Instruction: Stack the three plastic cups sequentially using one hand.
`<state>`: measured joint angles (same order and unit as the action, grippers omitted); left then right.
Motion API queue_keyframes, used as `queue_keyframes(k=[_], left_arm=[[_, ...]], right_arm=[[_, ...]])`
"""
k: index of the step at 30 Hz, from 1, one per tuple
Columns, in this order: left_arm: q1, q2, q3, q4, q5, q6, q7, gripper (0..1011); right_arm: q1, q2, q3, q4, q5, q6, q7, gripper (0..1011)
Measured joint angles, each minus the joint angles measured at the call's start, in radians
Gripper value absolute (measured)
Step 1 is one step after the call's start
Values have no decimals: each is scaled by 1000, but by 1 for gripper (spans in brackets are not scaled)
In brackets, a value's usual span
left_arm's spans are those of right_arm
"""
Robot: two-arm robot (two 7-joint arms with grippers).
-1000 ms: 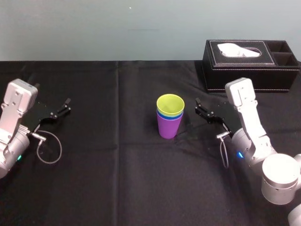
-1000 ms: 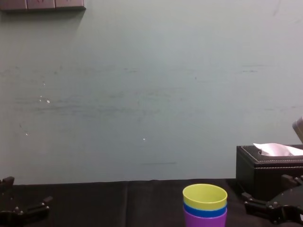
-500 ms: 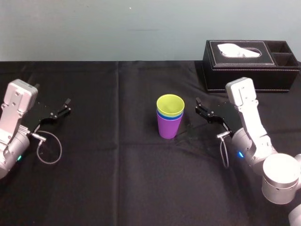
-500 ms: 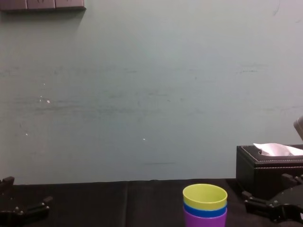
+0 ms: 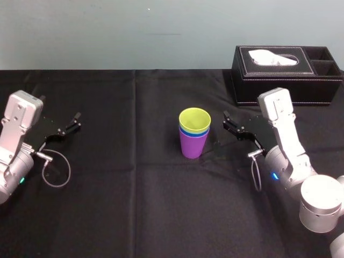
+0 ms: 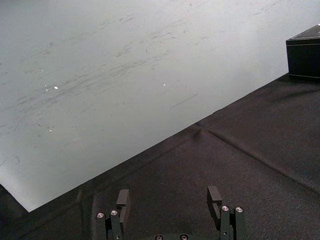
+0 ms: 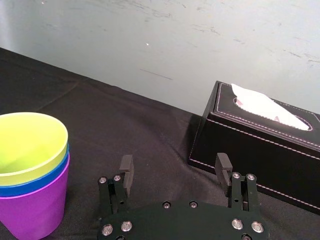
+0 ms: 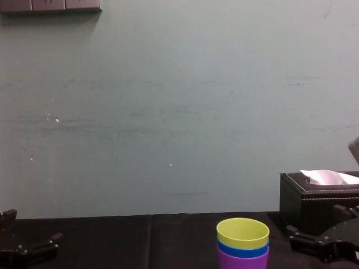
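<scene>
Three plastic cups are nested in one upright stack near the middle of the black-clothed table. The purple cup is at the bottom, the blue cup sits inside it with little more than its rim showing, and the yellow-green cup is on top. The stacking is judged complete, with nothing left to add. The right gripper is held just beside the stack, apart from it, with fingers spread wide and empty. The left gripper is parked well apart at the table's left, likewise spread and empty. A black tissue box is set farther back on the right.
</scene>
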<state>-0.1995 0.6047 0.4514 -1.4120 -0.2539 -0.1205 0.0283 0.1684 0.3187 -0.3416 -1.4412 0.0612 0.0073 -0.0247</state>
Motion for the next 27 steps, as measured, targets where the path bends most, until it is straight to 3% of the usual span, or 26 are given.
queue_keyframes(k=[27], left_arm=[[0, 0, 0, 0, 0, 0, 0, 1011]], right_arm=[[0, 0, 0, 0, 1, 0, 1, 1003]])
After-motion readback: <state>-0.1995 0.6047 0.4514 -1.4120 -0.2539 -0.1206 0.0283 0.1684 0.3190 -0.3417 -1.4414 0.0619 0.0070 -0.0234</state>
